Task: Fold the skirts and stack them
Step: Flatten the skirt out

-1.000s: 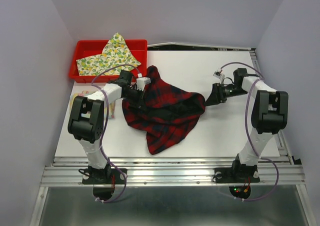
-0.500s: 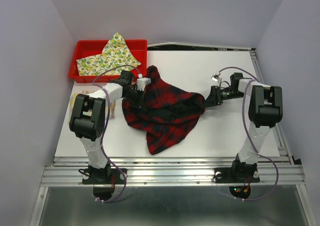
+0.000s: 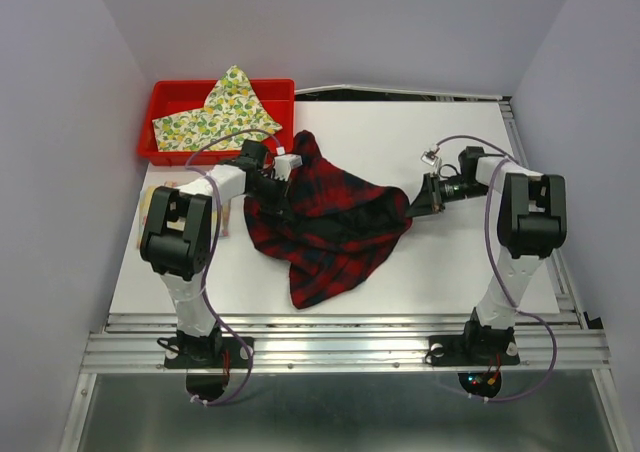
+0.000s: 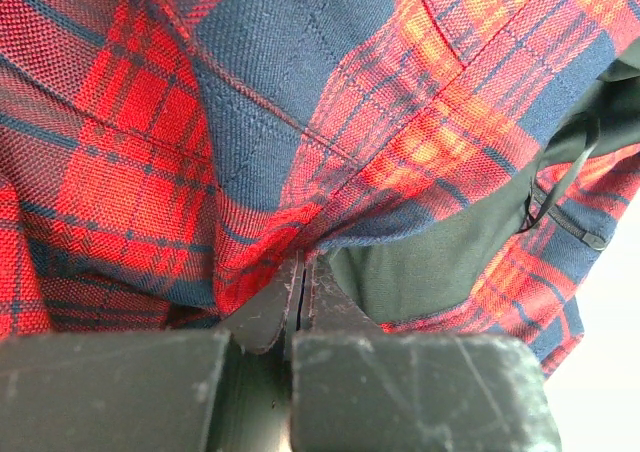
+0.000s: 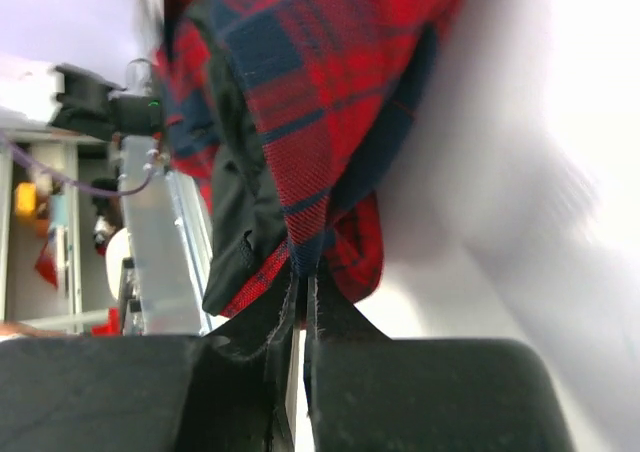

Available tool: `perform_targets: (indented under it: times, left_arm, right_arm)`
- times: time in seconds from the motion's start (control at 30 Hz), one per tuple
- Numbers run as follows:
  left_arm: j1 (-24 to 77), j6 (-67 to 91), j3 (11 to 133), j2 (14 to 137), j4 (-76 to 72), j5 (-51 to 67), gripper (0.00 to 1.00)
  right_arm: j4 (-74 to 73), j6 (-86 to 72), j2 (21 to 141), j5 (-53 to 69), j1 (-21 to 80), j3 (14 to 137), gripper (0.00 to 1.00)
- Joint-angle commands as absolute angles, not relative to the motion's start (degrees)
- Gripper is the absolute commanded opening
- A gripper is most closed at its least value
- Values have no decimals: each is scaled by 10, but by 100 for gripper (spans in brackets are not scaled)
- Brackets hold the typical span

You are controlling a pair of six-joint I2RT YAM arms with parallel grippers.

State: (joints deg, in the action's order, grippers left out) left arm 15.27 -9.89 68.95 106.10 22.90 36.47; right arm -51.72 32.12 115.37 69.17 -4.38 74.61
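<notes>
On the white table (image 3: 450, 262), a rumpled plaid skirt (image 3: 330, 227) shows dark lining (image 4: 420, 262).

Red-navy plaid skirt (image 3: 330, 222), yellow-green lemon-print skirt (image 3: 215, 117), red bin (image 3: 172, 96).

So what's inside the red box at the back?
A lemon-print skirt lies in the red box, one corner poking up over the back rim. Some bare red floor shows at the left. Anything beneath the skirt is covered, so I cannot tell.
</notes>
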Motion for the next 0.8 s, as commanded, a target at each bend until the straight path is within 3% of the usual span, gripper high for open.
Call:
perform_targets:
  times: [0.0,0.1,0.27,0.43,0.57,0.67,0.77]
  left_arm:
    - [148,-91,687,1007,207,365,0]
    - [148,-82,680,964,191,342,0]
    - [151,-59,682,853,155,229,0]
    - [160,-90,705,751,131,39,0]
    - [162,-146,729,720,155,24,0]
    - [185,-188,763,695,180,99,0]
    - [228,-236,770,668,175,73,0]
  right_arm:
    - [-414,94,1028,548,-44,747,1]
    - [-333,46,915,231,-44,724,1]
    - [-380,68,904,-45,-44,814,1]
    - [-314,174,881,-247,-44,783,1]
    - [-307,191,841,-243,-44,789,1]
    - [-387,170,838,-193,-44,904,1]
    - [-452,189,845,-150,-37,1004,1]
